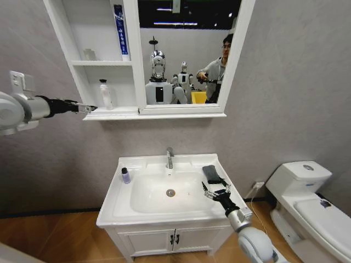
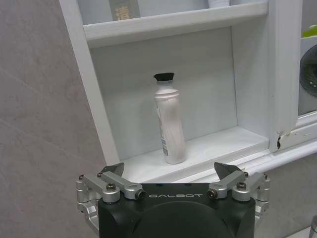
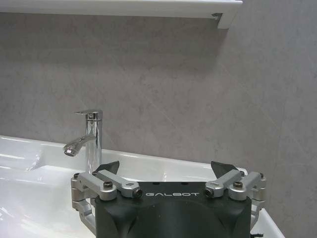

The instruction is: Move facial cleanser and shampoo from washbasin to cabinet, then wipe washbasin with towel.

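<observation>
Two grippers stand with jaws wide and empty: the left gripper at the cabinet in the upper left of the frame, the right gripper just below the towel at centre right. The white bottle stands upright on the lower shelf, long axis vertical, black cap up. For the wiping step, I judge the right gripper should close across the towel's short side; its long axis runs front to back on the washbasin rim.

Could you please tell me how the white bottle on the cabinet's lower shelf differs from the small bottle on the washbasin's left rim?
The white bottle is tall and slim with a dark cap; the small bottle is short, squat and purplish. The white bottle stands on the cabinet lower shelf, just beyond the open left gripper; the small bottle sits on the washbasin rim, across the bowl from the right gripper. Both stand upright.
</observation>
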### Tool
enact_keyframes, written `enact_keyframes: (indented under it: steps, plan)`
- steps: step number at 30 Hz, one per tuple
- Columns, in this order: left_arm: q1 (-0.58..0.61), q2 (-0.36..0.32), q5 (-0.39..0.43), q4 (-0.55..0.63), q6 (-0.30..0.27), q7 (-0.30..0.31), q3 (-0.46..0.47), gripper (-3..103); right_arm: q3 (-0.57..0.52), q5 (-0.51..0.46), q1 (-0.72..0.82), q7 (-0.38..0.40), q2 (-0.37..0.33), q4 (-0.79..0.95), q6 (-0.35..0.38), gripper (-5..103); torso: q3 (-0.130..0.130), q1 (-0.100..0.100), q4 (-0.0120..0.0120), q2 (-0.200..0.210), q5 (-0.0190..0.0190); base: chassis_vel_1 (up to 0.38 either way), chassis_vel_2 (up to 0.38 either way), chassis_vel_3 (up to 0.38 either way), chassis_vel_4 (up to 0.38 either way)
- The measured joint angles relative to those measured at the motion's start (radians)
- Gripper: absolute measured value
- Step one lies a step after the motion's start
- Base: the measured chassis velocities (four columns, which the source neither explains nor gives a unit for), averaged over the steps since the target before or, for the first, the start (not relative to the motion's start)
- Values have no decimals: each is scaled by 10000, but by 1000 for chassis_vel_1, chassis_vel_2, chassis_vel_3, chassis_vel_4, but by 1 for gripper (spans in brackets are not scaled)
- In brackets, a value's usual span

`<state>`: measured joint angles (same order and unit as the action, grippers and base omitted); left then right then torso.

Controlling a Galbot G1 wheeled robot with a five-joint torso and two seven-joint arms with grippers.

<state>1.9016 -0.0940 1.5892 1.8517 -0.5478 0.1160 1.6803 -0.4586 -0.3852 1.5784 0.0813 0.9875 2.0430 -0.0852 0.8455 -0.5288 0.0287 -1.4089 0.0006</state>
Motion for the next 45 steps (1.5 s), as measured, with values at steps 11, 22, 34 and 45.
enact_keyframes:
  steps: [11,22,34,45]
  plan:
    - [-292,3207,245,3603,-204,763,137,100,-106,22,254,162,-114,310,75,100,-1,1,-13,-1,-4,0,0,0,0]
    - [635,8876,-4421,6513,891,-171,-356,100,-227,161,515,230,125,314,-86,100,-1,2,-7,-1,0,0,0,0,0]
    - [328,15366,-7253,6123,2375,-878,-2276,100,-635,728,1621,580,1979,225,-587,100,-1,1,-10,-1,-5,0,0,0,0]
    - [-82,15718,-13798,4368,6807,-4091,-2764,100,-566,883,2075,1036,2222,524,-324,100,0,0,-12,0,-7,0,0,0,0]
